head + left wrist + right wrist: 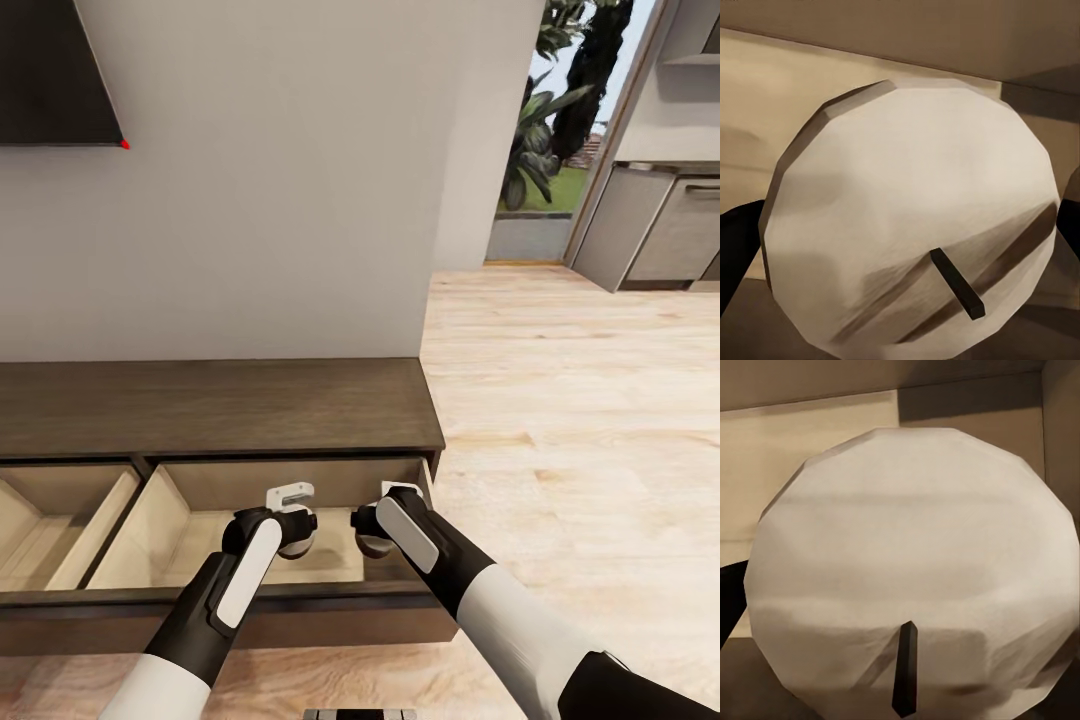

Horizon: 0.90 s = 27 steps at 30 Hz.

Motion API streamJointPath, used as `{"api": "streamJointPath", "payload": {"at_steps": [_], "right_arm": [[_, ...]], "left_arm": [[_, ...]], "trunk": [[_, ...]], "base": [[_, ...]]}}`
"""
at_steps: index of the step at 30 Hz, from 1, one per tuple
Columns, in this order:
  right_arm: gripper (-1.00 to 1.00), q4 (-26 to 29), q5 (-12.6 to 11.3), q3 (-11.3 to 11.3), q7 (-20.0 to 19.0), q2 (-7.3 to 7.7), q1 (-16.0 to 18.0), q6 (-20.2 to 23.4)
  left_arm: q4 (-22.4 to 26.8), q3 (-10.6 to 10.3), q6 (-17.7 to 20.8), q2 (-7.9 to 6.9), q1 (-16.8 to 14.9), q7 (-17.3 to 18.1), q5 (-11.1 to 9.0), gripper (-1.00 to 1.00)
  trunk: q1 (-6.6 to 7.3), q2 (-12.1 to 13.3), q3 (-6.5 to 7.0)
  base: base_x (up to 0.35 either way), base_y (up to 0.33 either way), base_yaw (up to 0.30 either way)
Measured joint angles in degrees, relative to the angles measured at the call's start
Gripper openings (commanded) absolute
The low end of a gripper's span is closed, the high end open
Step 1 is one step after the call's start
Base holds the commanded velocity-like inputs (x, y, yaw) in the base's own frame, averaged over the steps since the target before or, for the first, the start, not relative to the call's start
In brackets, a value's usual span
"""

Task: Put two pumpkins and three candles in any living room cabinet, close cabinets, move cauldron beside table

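1. A dark screen (55, 70) hangs on the grey wall at far left, with a red dot at its lower corner.
2. The cabinet (215, 405), long, low and dark brown, stands against that wall. Two of its drawers are pulled out toward the robot, showing pale wood interiors; the left drawer (45, 530) is cut off by the picture's edge.
3. The left gripper (291, 497) reaches down into the right drawer (175, 525). Its wrist camera looks at the pale top of a candle (915, 217) with a short dark wick, and dark finger shapes sit at both sides of it. The gripper appears clamped on this candle.
4. The right gripper (398, 492) is just beside it in the same drawer, near the right wall. Its camera shows a second candle (911, 562), close up, and I cannot tell whether the fingers pinch it.
5. Pale wood floor (570, 400) stretches right toward grey kitchen cupboards (660, 235) and a doorway with plants (545, 110).
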<state>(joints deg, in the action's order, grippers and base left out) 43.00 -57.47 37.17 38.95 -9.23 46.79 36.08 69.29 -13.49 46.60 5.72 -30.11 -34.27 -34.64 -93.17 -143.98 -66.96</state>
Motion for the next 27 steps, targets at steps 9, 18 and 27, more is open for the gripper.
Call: {"api": "streamJointPath", "payload": {"at_steps": [9, 18, 27], "right_arm": [[1.00, 0.00, 0.02, 0.00, 0.01, 0.05, 0.00, -0.01], [1.00, 0.00, 0.01, 0.00, 0.01, 0.03, 0.00, -0.01], [1.00, 0.00, 0.00, 0.00, 0.01, 0.00, 0.00, -0.01]], "left_arm": [[0.00, 0.02, 0.09, 0.00, 0.00, -0.05, -0.01, -1.00], [0.01, 0.02, 0.18, -0.03, 0.00, -0.11, -0.01, 1.00], [0.01, 0.10, 0.10, -0.02, 0.00, -0.11, -0.07, 1.00]], "trunk": [[0.00, 0.00, 0.00], [0.00, 0.00, 0.00], [0.00, 0.00, 0.00]], "base": [[0.000, 0.000, 0.000], [0.000, 0.000, 0.000], [0.000, 0.000, 0.000]]}}
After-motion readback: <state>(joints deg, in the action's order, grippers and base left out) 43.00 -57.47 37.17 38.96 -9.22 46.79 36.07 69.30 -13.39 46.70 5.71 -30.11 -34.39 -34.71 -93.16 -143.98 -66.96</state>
